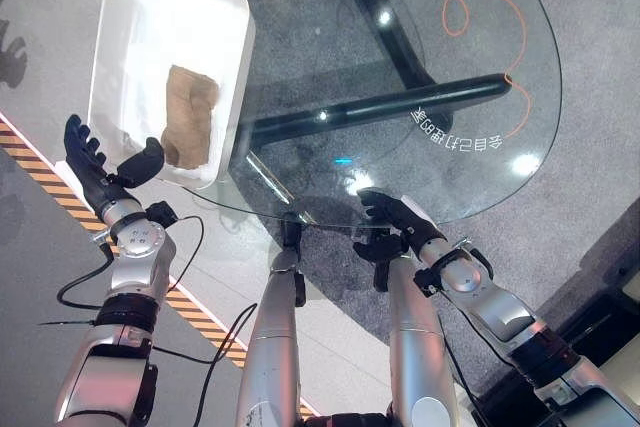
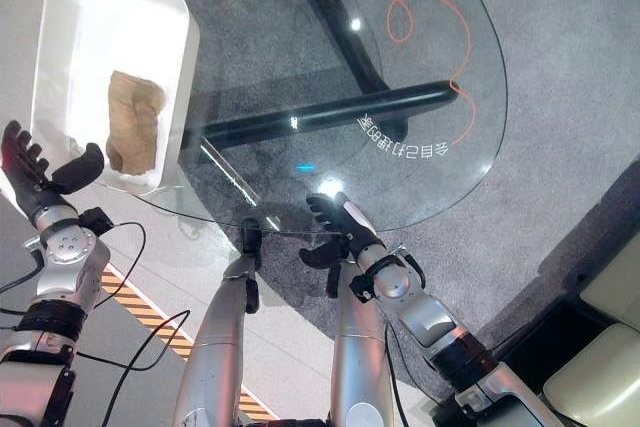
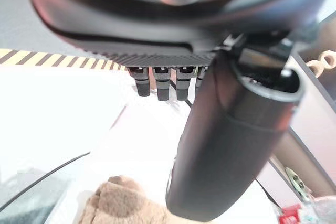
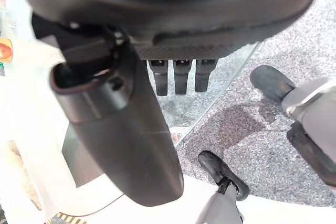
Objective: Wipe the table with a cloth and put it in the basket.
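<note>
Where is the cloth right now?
The cloth lies inside the white basket at the table's left end in the eye views, just past the open left hand, which isn't touching it.

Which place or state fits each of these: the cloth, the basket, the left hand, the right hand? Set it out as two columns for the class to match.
1 cloth
2 basket
3 left hand
4 right hand

A open, at the glass table's near edge
B white, on the table's left end
C open, beside the basket's near corner
D lying inside the basket

Pairs: 1-D, 2-B, 3-C, 4-A
</note>
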